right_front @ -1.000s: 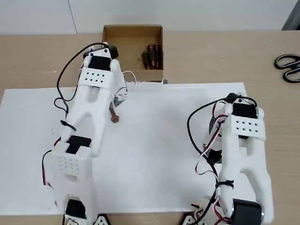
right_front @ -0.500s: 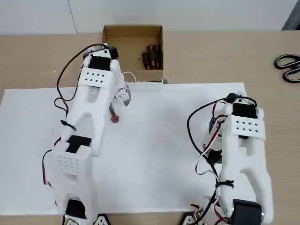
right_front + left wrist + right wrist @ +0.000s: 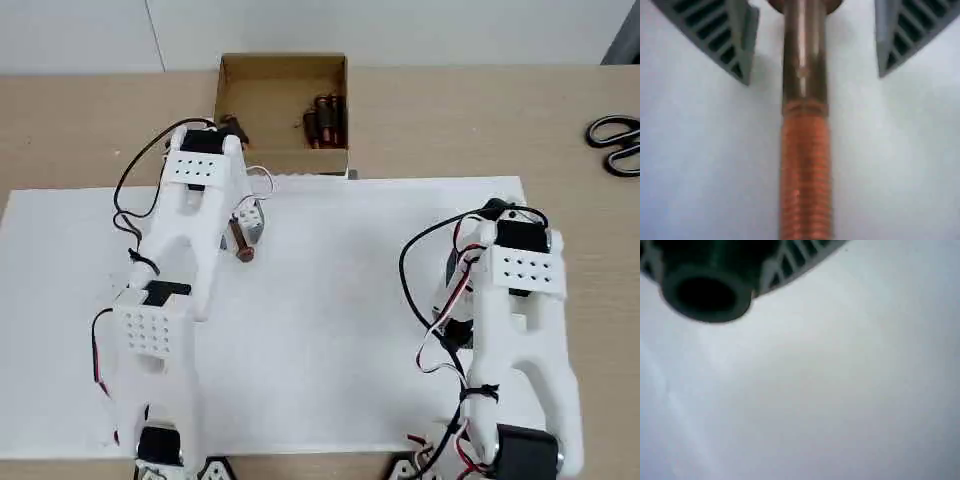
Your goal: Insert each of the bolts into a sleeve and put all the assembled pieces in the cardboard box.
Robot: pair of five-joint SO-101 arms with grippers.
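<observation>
The wooden table (image 3: 420,110) carries a wide white paper sheet (image 3: 330,330), and both arms stand at its near edge. The left arm (image 3: 185,240) stretches far forward over the sheet toward the cardboard box (image 3: 265,100), with its wrist bent down just short of the box's near wall. The right arm (image 3: 520,300) is folded back on itself above the right part of the sheet, with its wrist pointing down.

The box sits beyond the sheet's far edge, with assembled pieces (image 3: 325,120) lying against its right wall. A pair of scissors (image 3: 615,143) lies on the bare table far to the right.

The left gripper (image 3: 812,75) has its jaws spread wide. Its 2 ribbed fingers (image 3: 725,35) stand on either side of 1 copper bolt (image 3: 805,150) with clear gaps, touching nothing.

The bolt lies flat on the paper. Its long axis runs between the fingers, with the smooth shank between them and the threaded half reaching past the tips. From above, the bolt runs roughly from the box side toward the arm bases, with its head at the nearer end.

The right gripper (image 3: 785,262) holds 1 dark sleeve (image 3: 705,292) above the paper, its open bore showing end-on.
</observation>
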